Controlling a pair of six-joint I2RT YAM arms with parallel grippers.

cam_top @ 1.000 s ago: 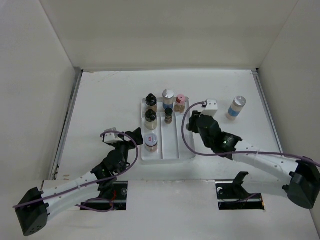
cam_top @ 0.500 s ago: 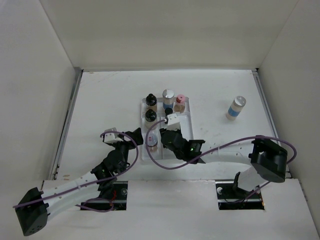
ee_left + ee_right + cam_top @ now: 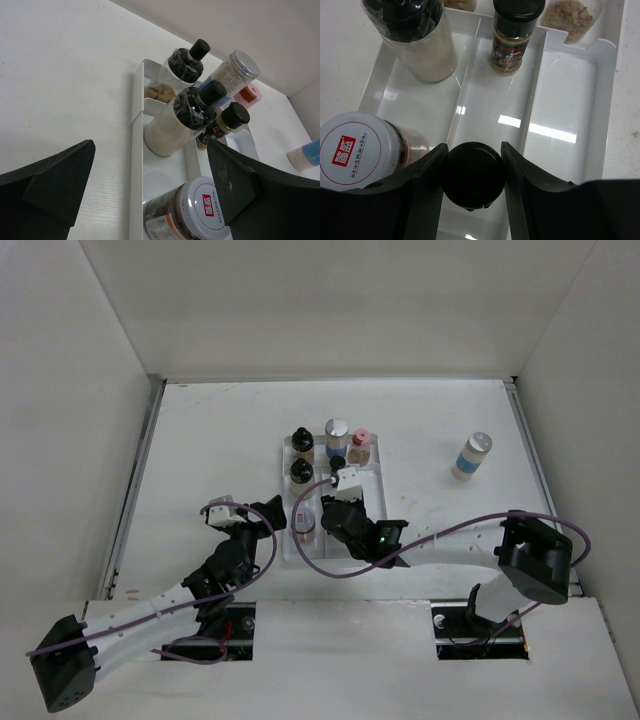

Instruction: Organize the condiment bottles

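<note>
Closest to us, our left gripper [image 3: 151, 146] hangs well above the tabletop [image 3: 215, 430], just left of the clear tray [image 3: 562, 100]. Its two fingers are spread wide apart. There is nothing between them.

Our right gripper [image 3: 473, 165] is over the near part of the tray. It is pinching a black-capped bottle [image 3: 472, 182], with one finger on each side of the cap. The bottle stands straight up over the near end of the middle slot. We cannot tell if its bottom touches the tray floor.

Just to the left, in the left slot, stands a white-lidded jar [image 3: 357, 147] with a red mark on its lid. One finger of the right gripper sits between this jar and the pinched bottle.

A bit farther back in the left slot is a white-powder bottle [image 3: 417, 45] with a black cap. Beside it, in the middle slot, is a small brown bottle [image 3: 511, 42] with a dark label and a black cap. The two stand apart, with the slot wall between them.

At the far end of the tray, three more bottles stand in a row. On the left is a tall black-topped bottle [image 3: 187, 62] with tan lumps inside. In the middle is a silver-capped bottle [image 3: 235, 70] full of little white beads. On the right is a pink-capped bottle [image 3: 361, 438].

One blue-and-white bottle [image 3: 472, 455] stands alone on the tabletop, well off to the right of the tray.
</note>
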